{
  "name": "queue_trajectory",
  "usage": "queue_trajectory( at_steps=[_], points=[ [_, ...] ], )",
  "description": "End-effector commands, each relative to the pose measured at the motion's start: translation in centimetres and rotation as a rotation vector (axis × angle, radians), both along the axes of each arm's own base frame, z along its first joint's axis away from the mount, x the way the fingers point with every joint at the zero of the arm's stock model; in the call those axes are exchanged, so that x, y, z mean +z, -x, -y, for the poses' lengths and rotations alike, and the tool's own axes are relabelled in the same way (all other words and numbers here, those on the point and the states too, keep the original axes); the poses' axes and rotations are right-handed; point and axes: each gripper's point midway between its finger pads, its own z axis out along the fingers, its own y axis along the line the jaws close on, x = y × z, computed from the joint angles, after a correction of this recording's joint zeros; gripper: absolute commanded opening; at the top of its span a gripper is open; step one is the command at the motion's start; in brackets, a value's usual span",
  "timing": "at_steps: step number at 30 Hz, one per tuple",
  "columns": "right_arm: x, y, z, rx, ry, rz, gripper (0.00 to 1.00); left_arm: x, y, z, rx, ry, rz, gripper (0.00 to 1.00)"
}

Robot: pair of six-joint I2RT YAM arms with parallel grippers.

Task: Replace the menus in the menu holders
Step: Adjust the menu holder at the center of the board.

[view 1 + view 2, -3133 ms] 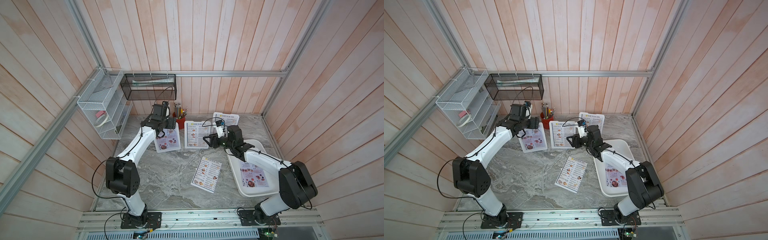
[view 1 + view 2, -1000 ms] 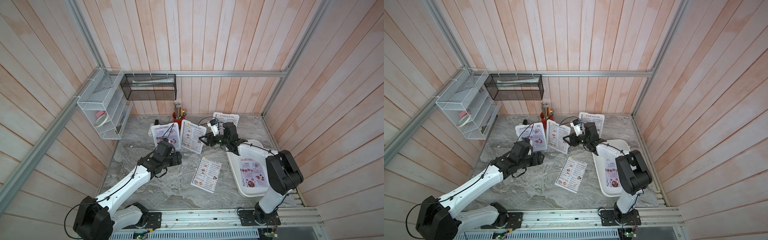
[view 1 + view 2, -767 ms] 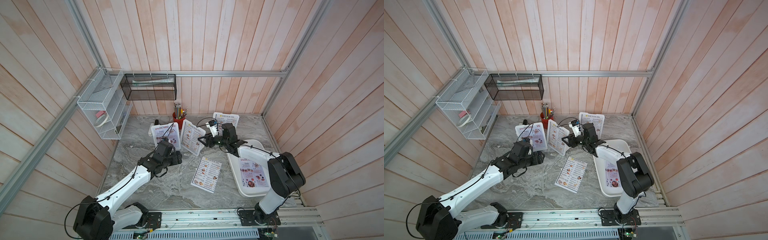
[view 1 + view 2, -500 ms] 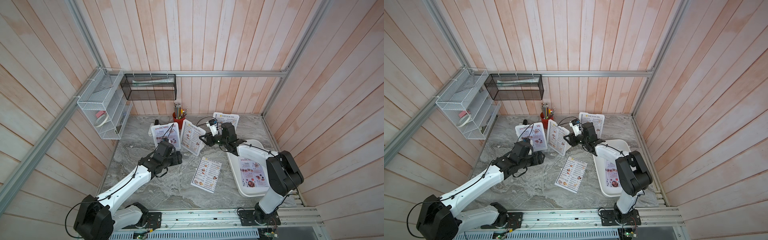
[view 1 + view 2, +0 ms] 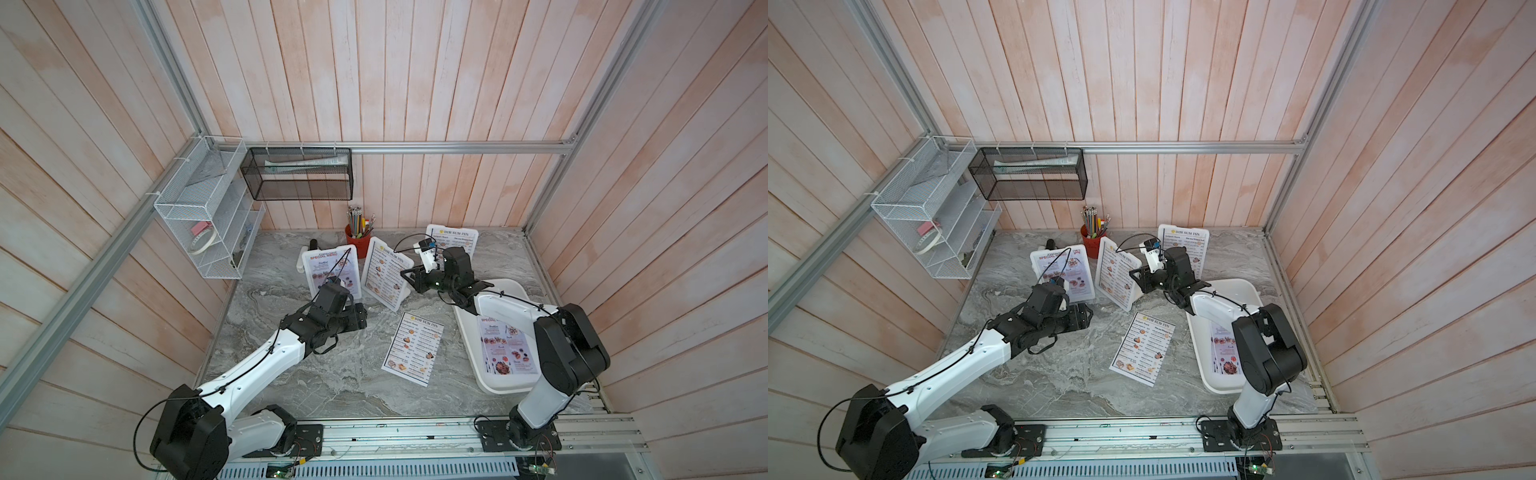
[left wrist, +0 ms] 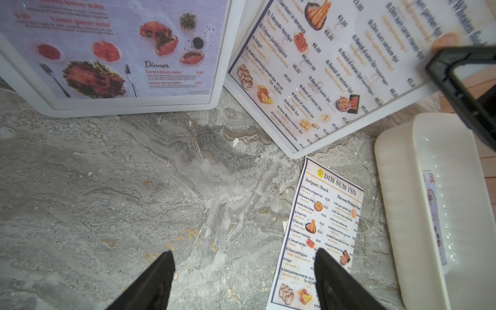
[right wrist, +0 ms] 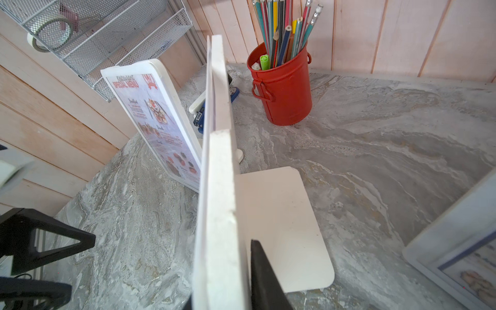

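the left gripper [image 5: 360, 322] has been drawn back from the left menu holder [image 5: 332, 272], where it was busy three seconds ago. it is now held low over the bare marble table [image 5: 291, 374], its jaws wide and empty, as the left wrist view confirms. a lilac special menu [image 5: 334, 266] is seen standing in that holder, so that holder is judged done.

the middle menu holder [image 5: 384, 274] has been swung round from facing forward to an angle, with its side edge turned toward the right gripper [image 5: 409, 279]. over the last second the right jaws have been narrowed about that edge. in the right wrist view the white panel is seen edge-on with one black finger [image 7: 265, 273] laid against its back, while the other finger is mostly hidden behind the panel. the holder appears pinched, though how firmly cannot be told. a dim sum inn menu [image 5: 386, 272] is still carried in it.

the far menu holder [image 5: 457, 235], also showing a dim sum inn sheet, is left untouched. a loose dim sum inn sheet [image 5: 413, 347] lies flat on the table between the arms, and at least one lilac sheet [image 5: 507, 351] waits in the white tray [image 5: 498, 291]. the work is therefore judged to have passed on to the second holder.
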Motion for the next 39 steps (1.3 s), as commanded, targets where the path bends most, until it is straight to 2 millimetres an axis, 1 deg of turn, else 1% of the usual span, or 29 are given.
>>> queue_trajectory(
  at_steps=[1,7,11,14,18,21,24,29,32,34,37,39],
  points=[
    [1.5,0.7,0.1,-0.027,-0.022,0.029,0.21,-0.4,-0.1,0.6,-0.01,0.015,-0.001,0.84],
    [1.7,2.5,0.3,-0.044,-0.013,0.031,0.22,0.0,-1.1,2.2,-0.034,0.027,0.016,0.84],
    [2.0,4.2,-0.6,-0.02,-0.016,0.025,0.3,0.2,-1.9,3.3,-0.051,0.026,0.024,0.83],
    [2.3,5.1,-1.3,0.001,-0.015,0.014,0.36,0.3,-2.7,3.6,-0.051,0.024,0.037,0.83],
    [3.0,6.2,-2.0,0.038,-0.013,0.003,0.39,0.1,-3.7,4.3,-0.056,0.02,0.039,0.83],
    [3.6,6.5,-1.6,0.036,0.011,0.001,0.41,0.1,-4.0,4.6,-0.058,0.022,0.039,0.83],
    [4.6,6.3,-0.8,0.019,0.041,-0.002,0.44,0.1,-4.0,4.3,-0.051,0.01,0.041,0.83],
    [7.2,5.4,0.1,-0.031,0.078,-0.015,0.44,0.1,-3.5,3.0,-0.017,-0.019,0.042,0.83],
    [8.6,4.1,0.1,-0.063,0.101,-0.045,0.38,-0.1,-3.1,1.9,0.011,-0.04,0.028,0.84],
    [9.0,3.0,0.2,-0.083,0.118,-0.066,0.34,-0.4,-2.9,1.1,0.034,-0.053,0.015,0.83],
    [9.4,1.5,-0.2,-0.086,0.148,-0.083,0.28,-0.6,-2.4,0.2,0.053,-0.051,0.006,0.84],
    [9.3,0.8,-0.6,-0.079,0.166,-0.099,0.26,-0.9,-2.1,-0.3,0.063,-0.049,0.0,0.84]
  ],
)
